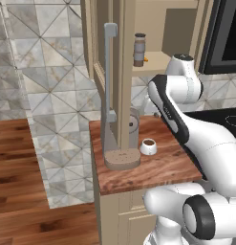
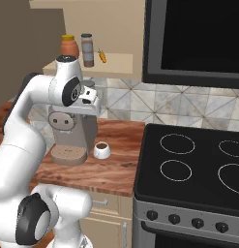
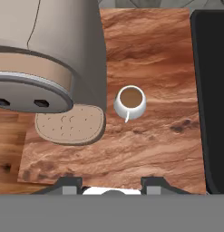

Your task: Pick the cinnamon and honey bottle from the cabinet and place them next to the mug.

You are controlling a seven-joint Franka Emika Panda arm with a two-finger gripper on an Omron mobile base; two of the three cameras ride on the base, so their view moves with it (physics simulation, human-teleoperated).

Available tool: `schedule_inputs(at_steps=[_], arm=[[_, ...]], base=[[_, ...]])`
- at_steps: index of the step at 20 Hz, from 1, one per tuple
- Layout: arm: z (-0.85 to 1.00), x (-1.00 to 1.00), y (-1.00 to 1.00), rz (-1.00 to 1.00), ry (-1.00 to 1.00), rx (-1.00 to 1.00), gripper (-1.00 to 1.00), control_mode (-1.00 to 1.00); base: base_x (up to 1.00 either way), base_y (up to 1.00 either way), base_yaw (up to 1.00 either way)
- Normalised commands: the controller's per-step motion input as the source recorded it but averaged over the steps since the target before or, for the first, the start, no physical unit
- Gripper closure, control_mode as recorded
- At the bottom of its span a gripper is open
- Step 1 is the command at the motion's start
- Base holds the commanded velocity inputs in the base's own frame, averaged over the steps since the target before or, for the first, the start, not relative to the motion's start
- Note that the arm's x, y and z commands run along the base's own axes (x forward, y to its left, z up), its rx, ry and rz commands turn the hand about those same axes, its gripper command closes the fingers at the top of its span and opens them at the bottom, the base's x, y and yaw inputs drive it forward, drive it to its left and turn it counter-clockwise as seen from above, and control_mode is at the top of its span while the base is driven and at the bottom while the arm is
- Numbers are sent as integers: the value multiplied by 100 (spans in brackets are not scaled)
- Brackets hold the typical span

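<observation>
The cinnamon (image 2: 87,50) and the honey bottle (image 2: 68,46) both stand upright on the shelf of the cabinet (image 2: 118,62), the honey bottle just beside the cinnamon on its left in the right base view; the mug (image 3: 130,102) sits on the tabletop (image 3: 149,140) close to the coffee machine (image 3: 50,59) and its speckled base (image 3: 70,124); the gripper (image 3: 112,183) hangs above the tabletop looking down, its jaws open and holding nothing; the first pick seems not yet begun. To do it well, the gripper should stay open while rising to the shelf, come at the cinnamon level and from the front, close around its mid-body, and keep clear of the small orange thing (image 2: 102,56) lying near it.
</observation>
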Motion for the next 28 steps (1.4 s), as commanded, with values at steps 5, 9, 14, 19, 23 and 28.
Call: schedule_inputs(at_steps=[5, 9, 14, 19, 23, 28], arm=[[2, -8, 12, 0, -15, 0, -100, -100], [43, -24, 35, 0, -42, 0, -100, -100], [76, -3, 27, -2, -48, 0, -100, -100], [72, -18, 2, 0, -46, 0, -100, -100], [67, -7, -6, 0, -35, 2, -100, -100], [70, 0, -19, 0, -23, 8, -100, -100]], base=[[0, 0, 0], [0, 0, 0], [0, 0, 0], [0, 0, 0], [0, 0, 0], [0, 0, 0]])
